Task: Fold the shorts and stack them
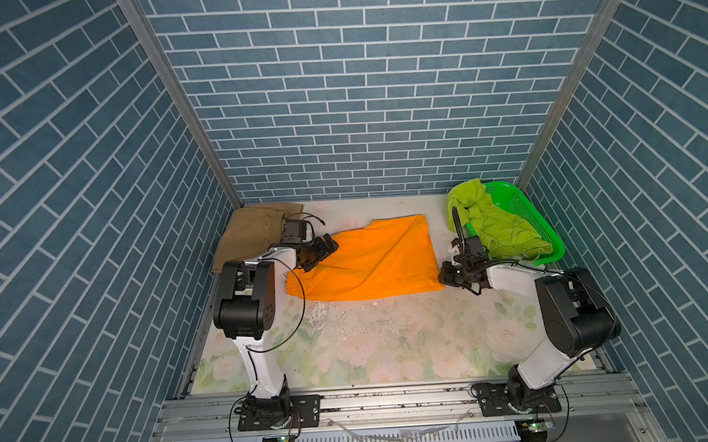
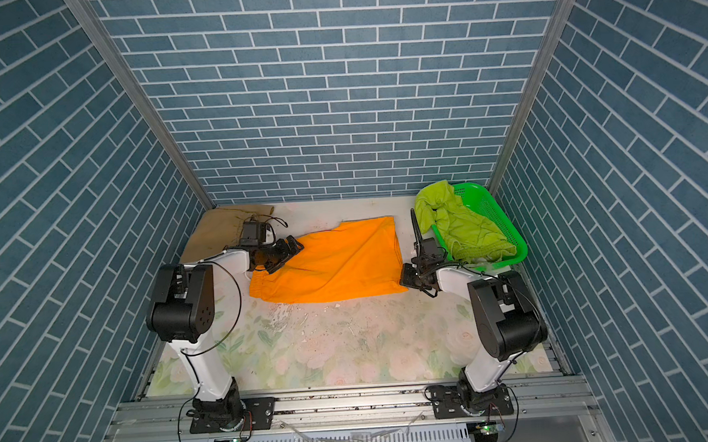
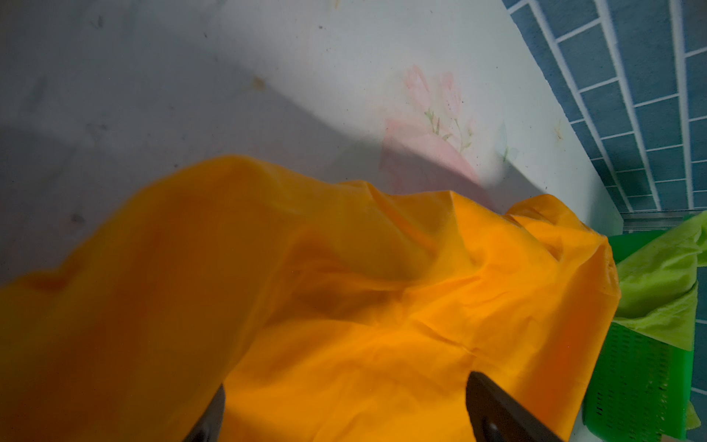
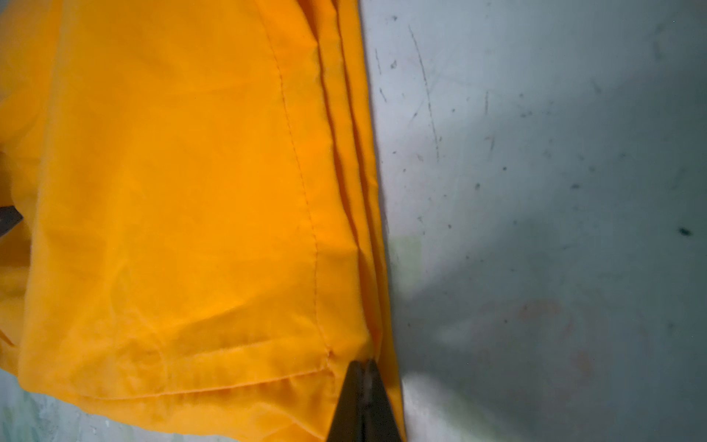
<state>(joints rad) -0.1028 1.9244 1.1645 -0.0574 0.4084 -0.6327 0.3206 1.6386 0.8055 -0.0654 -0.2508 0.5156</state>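
The orange shorts (image 1: 371, 262) (image 2: 338, 264) lie flat mid-table, waistband to the left. My left gripper (image 1: 325, 252) (image 3: 344, 405) hovers open over that waistband end, its fingers wide apart with orange cloth (image 3: 344, 306) below them. My right gripper (image 1: 444, 277) (image 4: 363, 367) is shut on the near right hem corner of the orange shorts (image 4: 191, 191). The tan shorts (image 1: 249, 236) (image 2: 219, 229) lie at the back left corner, partly behind the left arm. The lime green shorts (image 1: 494, 223) (image 2: 460, 224) are crumpled in the basket.
A green perforated plastic basket (image 1: 526, 213) (image 2: 506, 226) (image 3: 635, 375) stands at the back right, close behind the right wrist. The floral table top (image 1: 391, 336) stretches in front of the orange shorts. Blue brick walls close in three sides.
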